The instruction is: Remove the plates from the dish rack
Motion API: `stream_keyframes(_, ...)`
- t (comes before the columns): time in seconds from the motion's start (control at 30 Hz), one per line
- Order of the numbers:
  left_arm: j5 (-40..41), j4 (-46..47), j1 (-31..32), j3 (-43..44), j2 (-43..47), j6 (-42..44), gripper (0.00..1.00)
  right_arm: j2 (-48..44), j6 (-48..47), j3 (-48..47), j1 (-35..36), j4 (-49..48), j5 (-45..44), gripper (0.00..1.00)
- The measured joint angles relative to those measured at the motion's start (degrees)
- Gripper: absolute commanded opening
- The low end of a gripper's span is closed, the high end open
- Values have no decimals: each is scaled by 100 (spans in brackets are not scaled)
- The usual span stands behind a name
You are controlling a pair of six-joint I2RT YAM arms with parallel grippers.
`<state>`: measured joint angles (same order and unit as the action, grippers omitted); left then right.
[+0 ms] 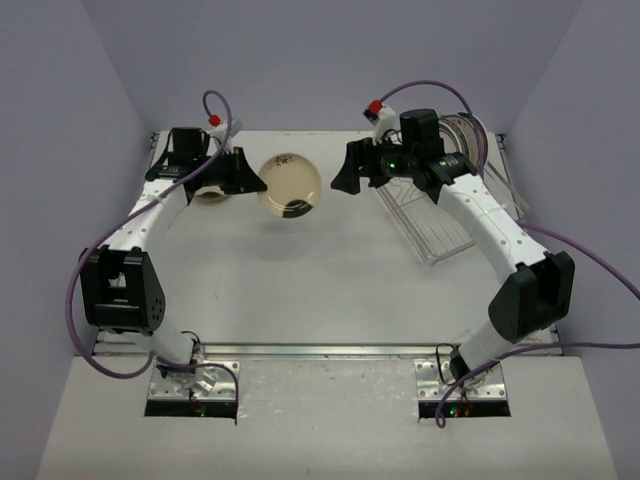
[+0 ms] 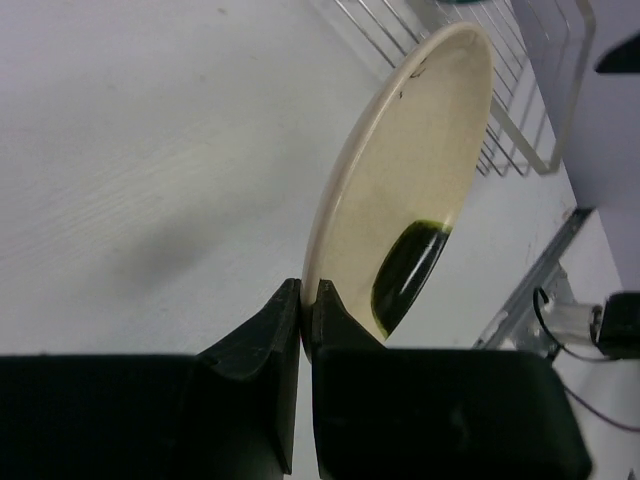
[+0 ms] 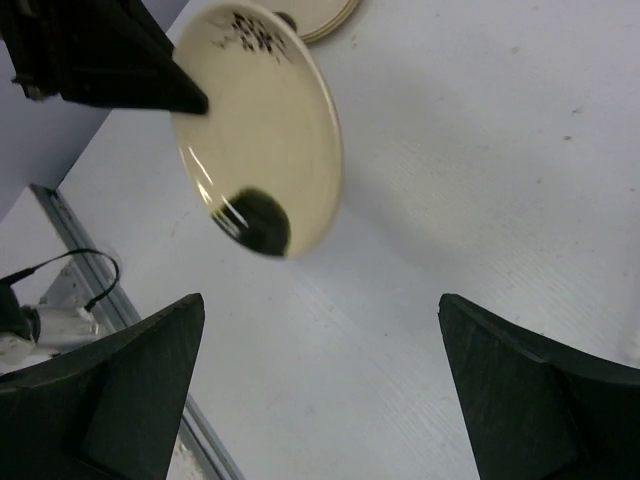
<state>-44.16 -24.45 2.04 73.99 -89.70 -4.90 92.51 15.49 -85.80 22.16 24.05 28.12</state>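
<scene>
My left gripper (image 1: 250, 178) is shut on the rim of a small cream plate (image 1: 290, 186) with a dark mark, holding it tilted above the table at the back middle. In the left wrist view the fingers (image 2: 308, 312) pinch the plate's (image 2: 410, 190) lower edge. My right gripper (image 1: 341, 170) is open and empty just right of that plate, apart from it. The right wrist view shows the plate (image 3: 262, 125) ahead of the open gripper (image 3: 322, 300). The dish rack (image 1: 440, 228) lies at the back right, with more plates (image 1: 468, 132) standing at its far end.
Another cream plate (image 1: 210, 195) lies flat on the table under my left wrist; it also shows in the right wrist view (image 3: 322, 18). The rack's wires (image 2: 500, 110) show behind the held plate. Purple walls enclose the table on three sides.
</scene>
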Motion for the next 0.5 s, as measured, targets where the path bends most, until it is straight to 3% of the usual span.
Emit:
stream_keyframes(0.27, 589, -9, -2106, 1493, -1422, -437, 0, -216, 102, 484, -853, -44, -234, 99)
stream_keyframes(0.5, 1008, -212, -2541, 2865, -2869, -585, 0, -228, 73, 671, -1029, -48, -399, 99)
